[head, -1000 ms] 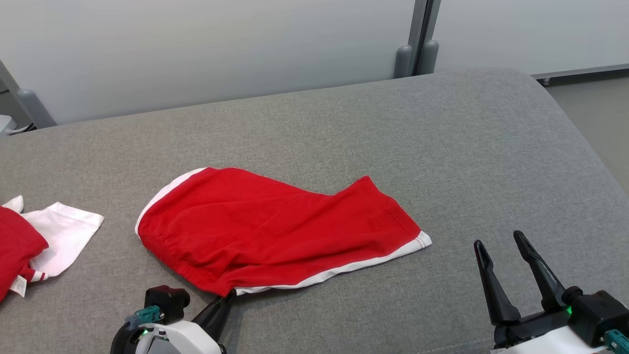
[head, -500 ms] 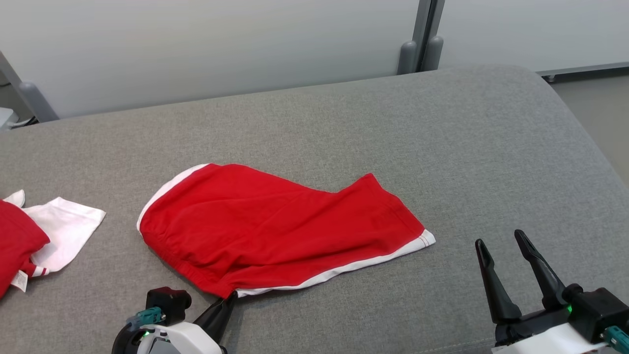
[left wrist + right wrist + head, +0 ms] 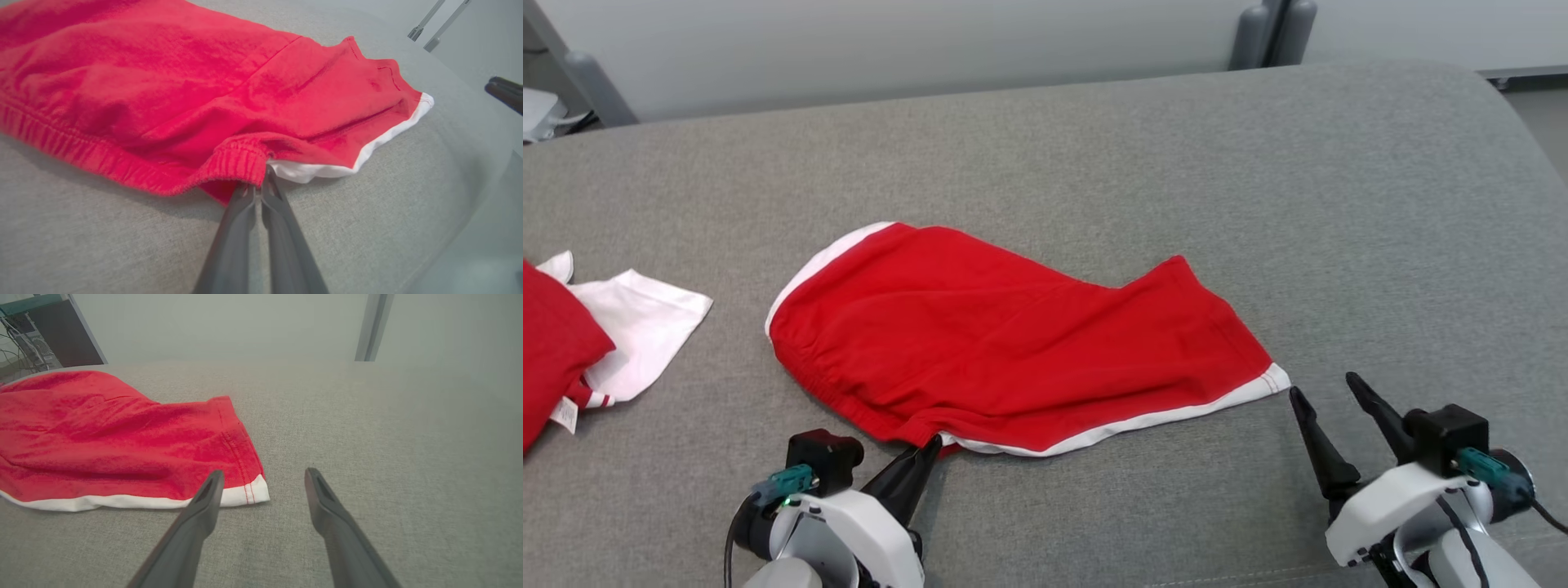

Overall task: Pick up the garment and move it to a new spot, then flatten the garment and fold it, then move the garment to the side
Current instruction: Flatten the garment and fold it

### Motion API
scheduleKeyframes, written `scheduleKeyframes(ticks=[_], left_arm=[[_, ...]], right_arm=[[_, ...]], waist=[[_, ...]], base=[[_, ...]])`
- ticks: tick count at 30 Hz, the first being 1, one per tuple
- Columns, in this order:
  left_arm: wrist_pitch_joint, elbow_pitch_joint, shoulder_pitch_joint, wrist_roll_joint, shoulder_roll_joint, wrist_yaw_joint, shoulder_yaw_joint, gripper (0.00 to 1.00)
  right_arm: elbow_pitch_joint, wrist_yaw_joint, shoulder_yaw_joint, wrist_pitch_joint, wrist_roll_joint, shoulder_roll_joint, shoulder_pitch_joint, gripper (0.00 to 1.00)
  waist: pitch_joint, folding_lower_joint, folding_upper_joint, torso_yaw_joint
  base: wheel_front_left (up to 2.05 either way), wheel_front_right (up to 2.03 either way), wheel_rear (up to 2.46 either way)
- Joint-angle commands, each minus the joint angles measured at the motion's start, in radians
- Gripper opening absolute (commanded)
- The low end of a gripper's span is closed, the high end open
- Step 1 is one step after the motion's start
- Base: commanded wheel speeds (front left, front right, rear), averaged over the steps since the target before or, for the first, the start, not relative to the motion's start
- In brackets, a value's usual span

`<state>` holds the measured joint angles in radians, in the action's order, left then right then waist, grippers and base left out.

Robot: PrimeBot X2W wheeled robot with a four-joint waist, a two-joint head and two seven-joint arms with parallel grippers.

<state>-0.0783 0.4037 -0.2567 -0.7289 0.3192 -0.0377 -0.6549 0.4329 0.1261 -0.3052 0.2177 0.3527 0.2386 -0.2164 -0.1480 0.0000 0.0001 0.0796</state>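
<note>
Red shorts (image 3: 1013,351), white-trimmed: mid-frame on the grey upholstered cushion (image 3: 1339,204), spread out but wrinkled.
Lower left: left gripper (image 3: 929,447), fingers pinched tight on the waistband corner (image 3: 241,163).
Lower right: right gripper (image 3: 1323,385), fingers spread wide, holding nothing. Over the last second it has drawn in toward the white hem corner (image 3: 1278,377) and is now just beside it.
Judgement: a second grasp looks near, so both corners can be pulled to flatten.
Far left: a second red-and-white garment (image 3: 637,327).
Top edge: grey posts (image 3: 1274,33).

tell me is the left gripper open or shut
Shut: the left gripper has its jaws pinched together on the waistband corner of the shorts.
</note>
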Motion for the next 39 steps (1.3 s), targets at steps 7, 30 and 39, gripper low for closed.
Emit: scheduleKeyframes(ticks=[7,30,39], left_arm=[[-0.006,-0.019,-0.079,0.016,0.007,-0.005,0.025,0.00],[0.032,-0.146,0.016,-0.009,0.060,0.045,0.018,0.00],[0.120,-0.424,0.250,-0.049,0.144,0.183,0.016,0.00]], right_arm=[[0.199,0.005,-0.111,0.024,0.063,0.008,-0.152,1.00],[0.248,0.005,-0.140,0.044,0.222,0.045,-0.118,0.00],[0.006,0.005,0.028,0.039,0.195,0.059,0.189,0.00]], waist=[[-0.065,0.0000,-0.0001,-0.036],[-0.076,0.0000,-0.0001,-0.054],[-0.066,0.0000,-0.0001,-0.059]], base=[[0.00,0.00,0.00],[0.00,0.00,0.00],[0.00,0.00,0.00]])
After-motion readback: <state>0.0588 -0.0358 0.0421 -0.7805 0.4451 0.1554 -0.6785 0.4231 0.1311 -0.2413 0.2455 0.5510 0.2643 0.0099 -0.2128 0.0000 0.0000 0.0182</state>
